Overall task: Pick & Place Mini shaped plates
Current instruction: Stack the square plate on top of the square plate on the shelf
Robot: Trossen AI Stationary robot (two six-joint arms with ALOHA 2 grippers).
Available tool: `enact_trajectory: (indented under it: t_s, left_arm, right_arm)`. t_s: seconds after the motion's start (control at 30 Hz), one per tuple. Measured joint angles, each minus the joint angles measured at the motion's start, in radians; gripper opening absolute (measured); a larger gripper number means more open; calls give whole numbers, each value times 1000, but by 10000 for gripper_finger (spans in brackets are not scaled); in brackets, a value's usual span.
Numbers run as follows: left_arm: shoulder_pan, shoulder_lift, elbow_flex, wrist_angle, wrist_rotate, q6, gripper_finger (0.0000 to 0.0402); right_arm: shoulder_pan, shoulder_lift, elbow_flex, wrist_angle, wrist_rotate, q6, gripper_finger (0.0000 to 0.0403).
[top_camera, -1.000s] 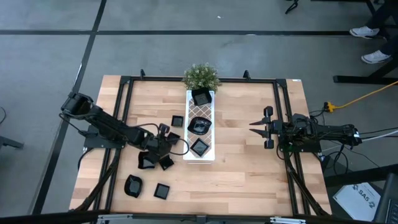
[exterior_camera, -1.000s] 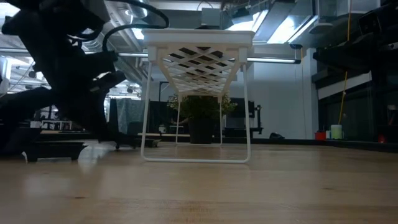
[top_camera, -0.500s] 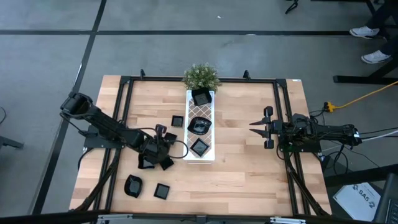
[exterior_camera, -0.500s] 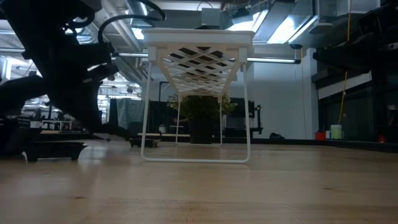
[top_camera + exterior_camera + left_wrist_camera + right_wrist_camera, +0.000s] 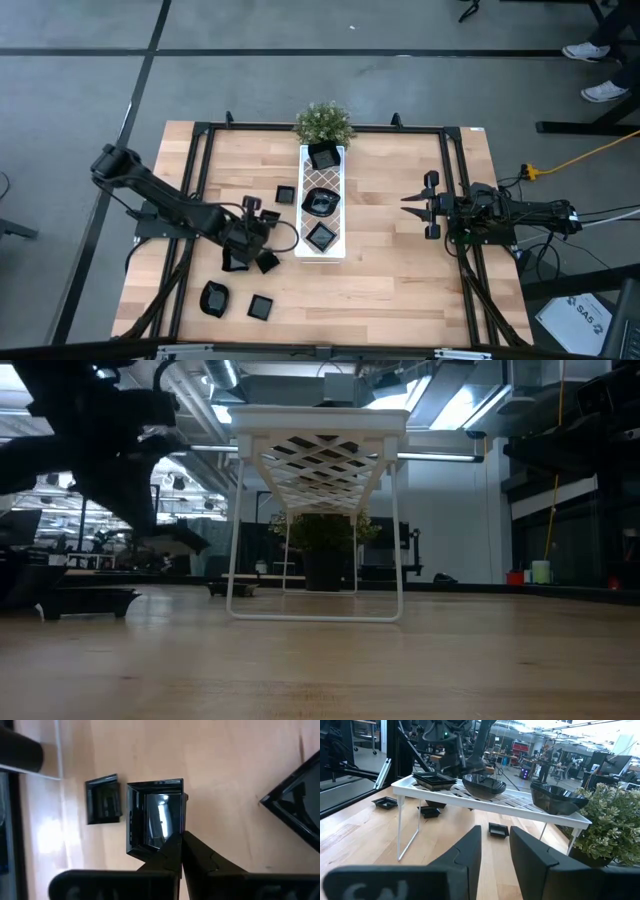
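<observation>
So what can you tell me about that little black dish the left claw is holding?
The square dish is glossy black, with straight raised walls and a flat bottom that mirrors the lights. The left claw is shut on one edge, its tips pinching the rim. In the low view the dish hangs clear above the wooden table, left of the white lattice tray.

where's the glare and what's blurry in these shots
Left wrist view: a bright ceiling-light glint on the glossy held plate, and a washed-out patch on the table. Low view: the left arm is a dark silhouette against bright lights, with the near tabletop soft. Right wrist view: the right end effector close up is out of focus.
</observation>
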State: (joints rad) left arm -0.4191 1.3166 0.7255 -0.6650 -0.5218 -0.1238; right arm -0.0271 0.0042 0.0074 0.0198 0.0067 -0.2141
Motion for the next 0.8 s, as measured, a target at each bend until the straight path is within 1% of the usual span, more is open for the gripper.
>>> enact_trajectory:
  t_s: [0.13, 0.27, 0.43, 0.63, 0.8]
  left_arm:
    - [0, -25, 27, -44, -33, -4, 2]
    - [0, -45, 55, -78, -98, 3, 3]
    - [0, -67, 81, -80, -167, 37, 3]
    - [0, -83, 112, -80, -298, 80, 3]
    - [0, -83, 135, -60, -407, 178, 2]
  right_arm:
    - [0, 0, 0, 0, 0, 0, 102]
    - [0, 0, 0, 0, 0, 0, 102]
    - [0, 0, 0, 0, 0, 0, 102]
    - [0, 0, 0, 0, 0, 0, 102]
    - [0, 0, 0, 0, 0, 0, 102]
